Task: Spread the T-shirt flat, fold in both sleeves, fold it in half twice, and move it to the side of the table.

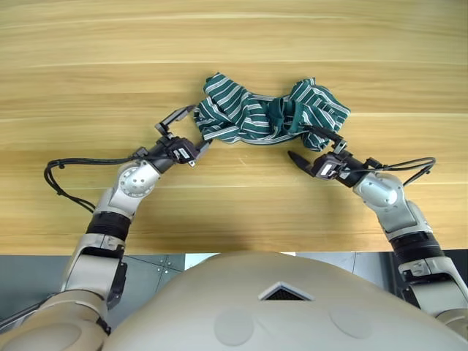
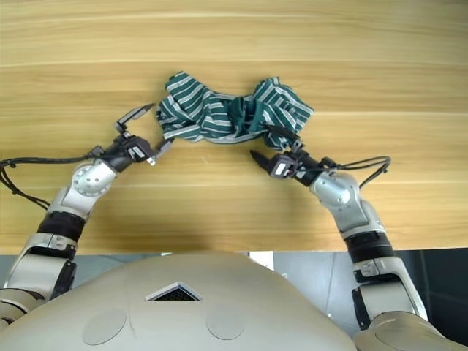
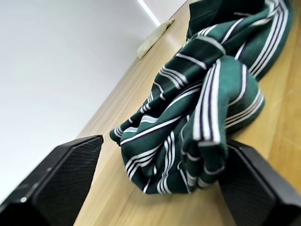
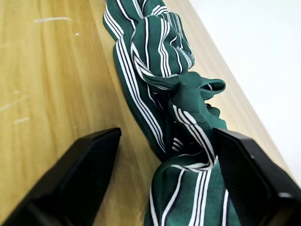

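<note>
All of the folding lies ahead of you; by my reading you are on the first step, spreading. On the table (image 1: 88, 88) the T-shirt (image 1: 256, 113) lies bunched in a crumpled strip at the middle, toward the far side. Your left gripper (image 1: 189, 131) sits at its left end, jaws wide, cloth between them but not pinched. Your right gripper (image 1: 310, 145) is at the near right edge, equally wide, one finger over the fabric, holding nothing. Next you would need to close on each end and draw them apart.
</note>
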Tool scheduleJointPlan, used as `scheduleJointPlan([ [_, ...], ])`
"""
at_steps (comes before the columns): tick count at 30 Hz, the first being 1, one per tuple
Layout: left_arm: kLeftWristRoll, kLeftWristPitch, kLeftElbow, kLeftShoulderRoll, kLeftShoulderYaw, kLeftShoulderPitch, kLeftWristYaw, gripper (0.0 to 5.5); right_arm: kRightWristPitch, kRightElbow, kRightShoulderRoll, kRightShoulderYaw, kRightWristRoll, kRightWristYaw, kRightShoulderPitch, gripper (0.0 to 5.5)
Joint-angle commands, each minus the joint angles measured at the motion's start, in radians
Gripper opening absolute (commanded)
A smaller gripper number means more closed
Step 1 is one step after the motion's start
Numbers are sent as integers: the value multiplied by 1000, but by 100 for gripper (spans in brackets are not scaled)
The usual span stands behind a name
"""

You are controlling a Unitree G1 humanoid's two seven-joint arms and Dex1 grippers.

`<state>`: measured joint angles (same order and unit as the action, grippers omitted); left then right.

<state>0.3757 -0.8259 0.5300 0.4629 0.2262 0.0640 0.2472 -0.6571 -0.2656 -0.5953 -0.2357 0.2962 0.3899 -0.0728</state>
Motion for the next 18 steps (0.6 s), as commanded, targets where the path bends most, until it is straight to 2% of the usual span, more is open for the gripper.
scheduleJointPlan([
  [1, -26, 13, 23, 0, -13, 7, -15, 411, 3, -79, 29, 14, 18, -48, 57, 360],
  [5, -28, 35, 125, -6, -48, 53, -78, 411, -10, -255, 25, 67, 27, -155, 129, 360],
  [9, -30, 45, 251, -14, -66, 102, -136, 411, -48, -343, 14, 80, 21, -186, 145, 360],
  [18, -52, 12, 405, -15, -85, 123, -210, 411, -119, -329, 21, 88, -62, -149, 104, 360],
])
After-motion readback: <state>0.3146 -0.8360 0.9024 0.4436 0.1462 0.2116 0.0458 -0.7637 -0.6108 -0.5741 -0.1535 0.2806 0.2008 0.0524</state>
